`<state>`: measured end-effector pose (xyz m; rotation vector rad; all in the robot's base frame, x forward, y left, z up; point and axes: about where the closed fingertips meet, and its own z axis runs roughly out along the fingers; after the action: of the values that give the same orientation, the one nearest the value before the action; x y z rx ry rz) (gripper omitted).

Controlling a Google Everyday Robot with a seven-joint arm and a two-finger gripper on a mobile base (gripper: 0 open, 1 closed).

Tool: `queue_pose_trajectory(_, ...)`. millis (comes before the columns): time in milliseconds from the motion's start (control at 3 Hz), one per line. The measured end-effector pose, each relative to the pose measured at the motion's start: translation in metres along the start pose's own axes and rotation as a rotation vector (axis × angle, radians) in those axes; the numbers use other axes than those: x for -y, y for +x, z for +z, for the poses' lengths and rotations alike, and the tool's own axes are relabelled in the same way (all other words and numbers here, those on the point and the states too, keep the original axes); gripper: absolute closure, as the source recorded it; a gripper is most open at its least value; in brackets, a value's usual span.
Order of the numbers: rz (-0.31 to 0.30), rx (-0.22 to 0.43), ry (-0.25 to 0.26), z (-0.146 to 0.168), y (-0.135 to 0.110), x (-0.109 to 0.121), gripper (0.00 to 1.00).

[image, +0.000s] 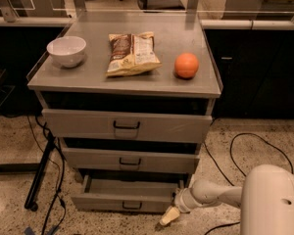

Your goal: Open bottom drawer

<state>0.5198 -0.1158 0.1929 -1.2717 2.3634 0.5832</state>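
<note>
Cabinet top (93,80): plain matte grey. All three drawer fronts are the same grey, including the bottom drawer (105,201), with a dark wire handle (131,207).
Bowl (66,50): white.
Chip bag (132,54): yellow-tan with a brown printed panel.
Orange (186,65): solid orange.
Gripper (168,217): cream/pale yellow, low by the bottom drawer's right front corner. Arm (213,192) and robot body (273,202): off-white.
Floor (10,146): beige speckled terrazzo. Cables (245,138): black.
</note>
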Motion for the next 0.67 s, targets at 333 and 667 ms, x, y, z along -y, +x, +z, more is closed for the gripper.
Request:
queue_pose_trajectory(333,-0.003,-0.005,-0.017,0.005,0.000,0.000,0.00)
queue_pose_trajectory(667,0.038,-0.050,-0.088,0.016,0.029,-0.026,0.00)
